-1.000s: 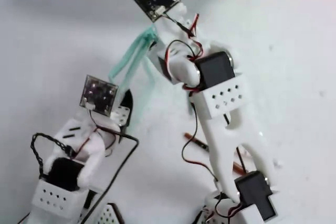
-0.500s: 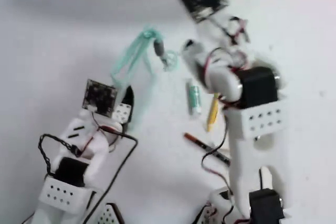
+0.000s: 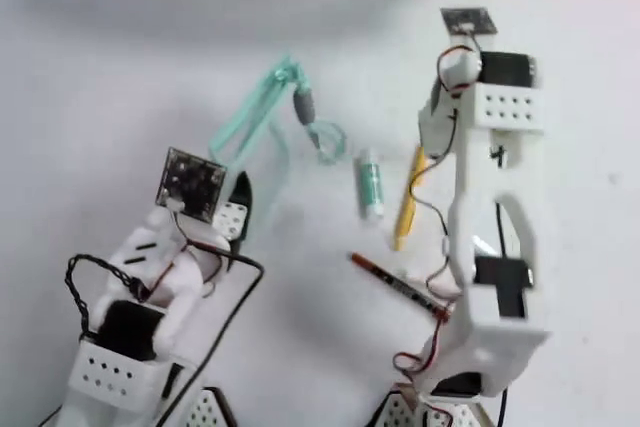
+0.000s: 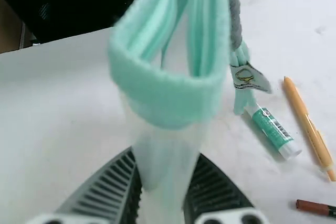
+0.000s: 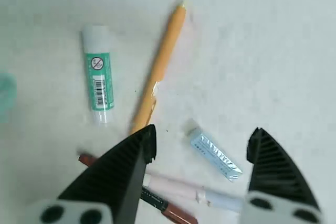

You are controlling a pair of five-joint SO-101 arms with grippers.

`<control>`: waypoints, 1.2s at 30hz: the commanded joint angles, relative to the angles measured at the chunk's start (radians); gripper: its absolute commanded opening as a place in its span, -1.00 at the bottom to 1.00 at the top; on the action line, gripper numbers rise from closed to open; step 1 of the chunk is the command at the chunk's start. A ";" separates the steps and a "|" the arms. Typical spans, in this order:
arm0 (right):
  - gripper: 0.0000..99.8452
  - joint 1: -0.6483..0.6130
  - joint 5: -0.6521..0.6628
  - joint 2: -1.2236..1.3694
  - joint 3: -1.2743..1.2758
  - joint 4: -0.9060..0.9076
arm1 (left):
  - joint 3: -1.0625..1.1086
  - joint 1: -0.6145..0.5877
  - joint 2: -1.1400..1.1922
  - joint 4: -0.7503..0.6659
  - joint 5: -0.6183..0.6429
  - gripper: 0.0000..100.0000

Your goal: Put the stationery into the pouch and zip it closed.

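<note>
Left gripper (image 4: 163, 182) is pinched tight on the pouch (image 4: 168, 93) end. Right gripper (image 5: 202, 132) is spread wide and empty, pointing down over the glue stick (image 5: 97, 85) and yellow pen (image 5: 157, 69).

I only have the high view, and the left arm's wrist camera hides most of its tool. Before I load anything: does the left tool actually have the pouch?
Observer: Yes. In the left wrist view the left tool is shut on the pouch, pinching its clear wall below the mint zipper band.
Operator: And the right tool?
Observer: The right tool is open and holds nothing.
Operator: Anything hidden under that arm?
Observer: Yes. A small blue and white block and a white pen lie on the table below it.
</note>
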 commanded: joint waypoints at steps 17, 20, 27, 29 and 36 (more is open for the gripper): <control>-0.54 -0.053 -0.155 0.312 -0.046 -0.341 | 0.008 0.024 -0.012 -0.060 0.005 -0.95; -0.58 -0.045 -0.170 0.348 -0.046 -0.364 | 0.012 0.024 -0.012 -0.064 0.005 -0.95; -0.61 -0.041 -0.164 0.435 -0.049 -0.406 | 0.015 0.024 -0.012 -0.069 0.003 -0.95; -0.74 -0.041 -0.164 0.437 -0.060 -0.398 | 0.017 0.024 -0.012 -0.069 0.003 -0.95; -0.94 -0.039 -0.164 0.440 -0.061 -0.390 | 0.018 0.024 -0.012 -0.071 0.003 -0.95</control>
